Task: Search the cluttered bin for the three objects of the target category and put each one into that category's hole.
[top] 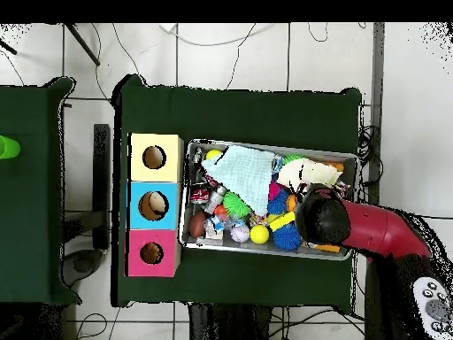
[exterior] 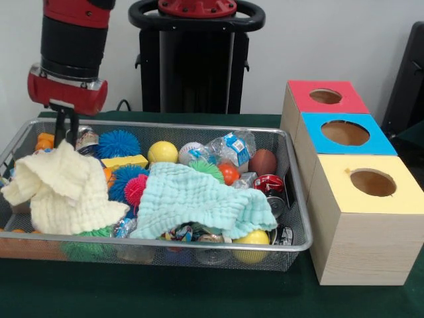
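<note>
Over at the left end of the wire mesh bin [exterior: 291,192], the gripper [exterior: 65,132] hangs down from the red and black arm [exterior: 69,53], dipping in right behind the cream cloth [exterior: 56,192]. The claw is closed; only a dark finger-like bit shows above the cloth, and it isn't clear whether it's touching the fabric.

The bin is packed. A mint green cloth [exterior: 199,202] is spread over the middle, covering a bunch of stuff. Behind it sit a yellow ball [exterior: 162,152], a baseball [exterior: 189,151], a crinkly plastic bottle [exterior: 232,147] and a little brown football [exterior: 263,161]. A blue spiky ball [exterior: 119,142] is toward the far left, with a pink spiky ball [exterior: 136,189] closer in, between the two cloths.

Just right of the bin are three wooden boxes in a row, each with a round hole on top: yellow box [exterior: 371,182] nearest, blue box [exterior: 344,134] in the middle, red box [exterior: 324,97] farthest. From overhead, something pale seems to sit inside the blue box's hole.
</note>
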You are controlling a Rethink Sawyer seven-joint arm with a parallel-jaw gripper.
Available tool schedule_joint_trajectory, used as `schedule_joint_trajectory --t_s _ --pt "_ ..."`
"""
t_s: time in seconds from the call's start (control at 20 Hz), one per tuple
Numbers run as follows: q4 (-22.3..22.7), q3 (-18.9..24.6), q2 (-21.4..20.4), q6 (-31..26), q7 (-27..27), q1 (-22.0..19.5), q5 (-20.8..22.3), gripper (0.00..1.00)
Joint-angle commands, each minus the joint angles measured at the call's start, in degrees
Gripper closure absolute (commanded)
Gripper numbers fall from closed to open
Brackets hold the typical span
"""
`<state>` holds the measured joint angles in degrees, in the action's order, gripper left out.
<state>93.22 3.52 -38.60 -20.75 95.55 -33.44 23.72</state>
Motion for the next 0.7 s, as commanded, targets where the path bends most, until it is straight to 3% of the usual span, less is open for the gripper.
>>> schedule_joint_trajectory --t_s 0.05,0.25,0.5,0.7 --pt "4.5 5.2 4.1 8.4 2.0 -0.6 4.6 1.0" --pt "4.1 9.6 7.8 11.4 -0.4 -5.4 6.1 1.0" --pt "-1.0 12.7 12.3 11.3 -2.8 -7.4 7.8 1.0" --pt "-1.9 14.2 13.7 11.2 -3.5 -8.8 9.4 1.0"
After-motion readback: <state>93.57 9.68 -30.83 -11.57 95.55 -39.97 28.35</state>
